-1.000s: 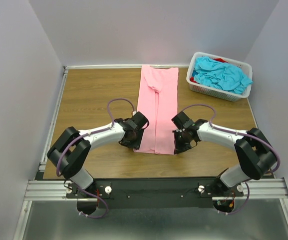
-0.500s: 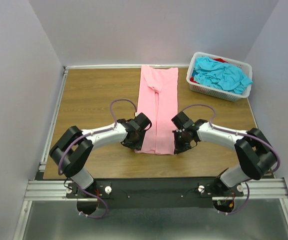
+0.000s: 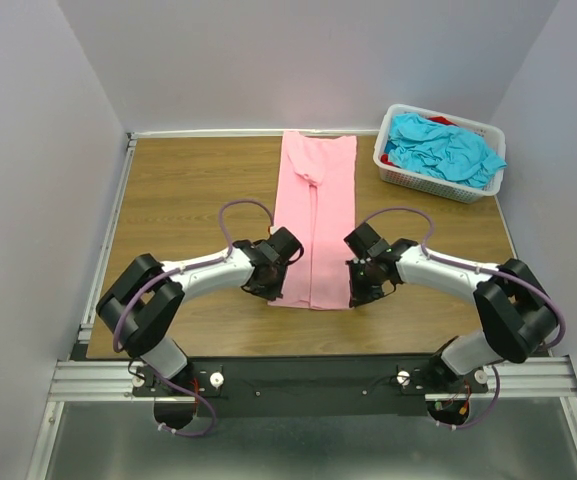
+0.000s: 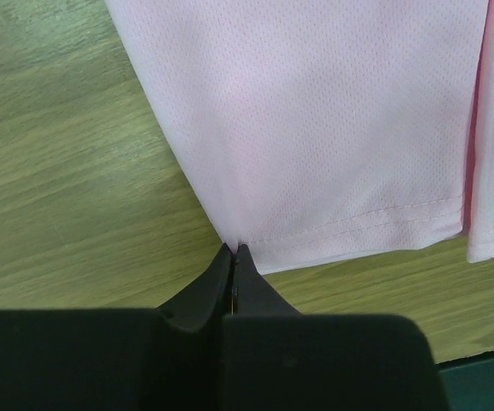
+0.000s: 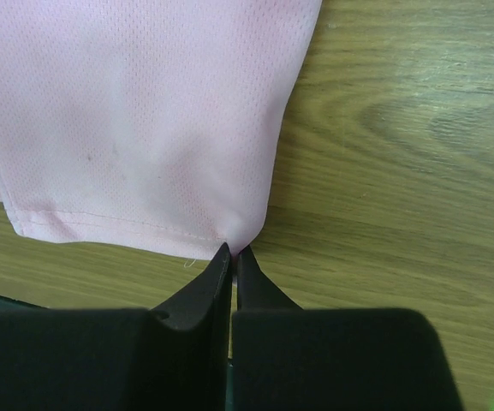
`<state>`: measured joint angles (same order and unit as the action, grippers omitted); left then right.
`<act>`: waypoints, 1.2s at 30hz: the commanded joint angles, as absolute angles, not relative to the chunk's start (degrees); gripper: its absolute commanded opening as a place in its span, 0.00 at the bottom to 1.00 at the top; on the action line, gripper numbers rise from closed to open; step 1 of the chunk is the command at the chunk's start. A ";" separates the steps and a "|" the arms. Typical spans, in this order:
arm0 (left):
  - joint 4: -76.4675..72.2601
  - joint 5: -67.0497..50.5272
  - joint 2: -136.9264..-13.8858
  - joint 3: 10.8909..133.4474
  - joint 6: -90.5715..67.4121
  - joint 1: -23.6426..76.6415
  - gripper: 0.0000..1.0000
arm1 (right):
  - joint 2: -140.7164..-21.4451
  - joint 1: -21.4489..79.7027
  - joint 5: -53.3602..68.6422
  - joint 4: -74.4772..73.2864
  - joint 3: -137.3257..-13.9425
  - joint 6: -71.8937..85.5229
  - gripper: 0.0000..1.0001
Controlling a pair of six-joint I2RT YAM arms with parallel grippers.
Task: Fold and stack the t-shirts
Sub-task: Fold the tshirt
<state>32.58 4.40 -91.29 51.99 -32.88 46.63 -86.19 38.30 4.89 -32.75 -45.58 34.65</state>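
Well, the pink shirt [image 3: 315, 225] lies flat on the table [image 3: 188, 190], folded into a long narrow strip that runs from the far edge towards the arms. Its two side flaps meet down the middle, and the hem is at the near end. The left gripper [image 4: 235, 257] sits at the near left corner of that hem, its fingers pressed together with the cloth corner pinched between the tips. The right gripper [image 5: 232, 257] does the same at the near right corner, fingers closed on the fabric just where the hem meets the folded side. Both grippers are low, at the table. Off in the far right corner stands the basket [image 3: 408, 178], well apart from the strip, with crumpled blue shirts [image 3: 443, 148] heaped in it and a bit of red cloth [image 3: 438, 121] peeking out behind them.
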 commanded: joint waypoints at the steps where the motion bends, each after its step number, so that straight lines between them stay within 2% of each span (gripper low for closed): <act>1: 36.29 4.13 -89.57 48.96 -32.96 47.02 0.00 | -83.33 38.93 3.69 -35.06 -44.91 34.54 0.07; 6: 38.14 2.29 -83.51 45.45 -35.68 49.30 0.00 | -79.02 40.69 6.32 -38.75 -43.33 35.68 0.01; 10: 38.76 0.79 -79.55 42.98 -38.49 51.76 0.00 | -75.86 42.01 10.28 -40.87 -42.36 37.00 0.01; 14: 38.50 1.49 -78.66 45.34 -37.36 51.86 0.00 | -75.49 42.01 7.66 -41.66 -46.31 36.65 0.01; 24: 35.34 5.18 -84.28 61.77 -29.72 42.02 0.00 | -89.18 40.08 -7.90 -42.71 -68.34 28.22 0.01; 30: 31.12 7.21 -88.93 68.63 -25.15 34.20 0.00 | -97.98 35.08 -11.94 -42.63 -81.71 21.72 0.01; 36: 27.16 6.33 -94.73 72.59 -23.38 29.89 0.00 | -104.49 31.03 -13.71 -42.28 -89.20 16.62 0.01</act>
<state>30.22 5.41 -91.83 70.28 -26.11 31.48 -101.60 32.95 -9.76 -41.95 -85.73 21.08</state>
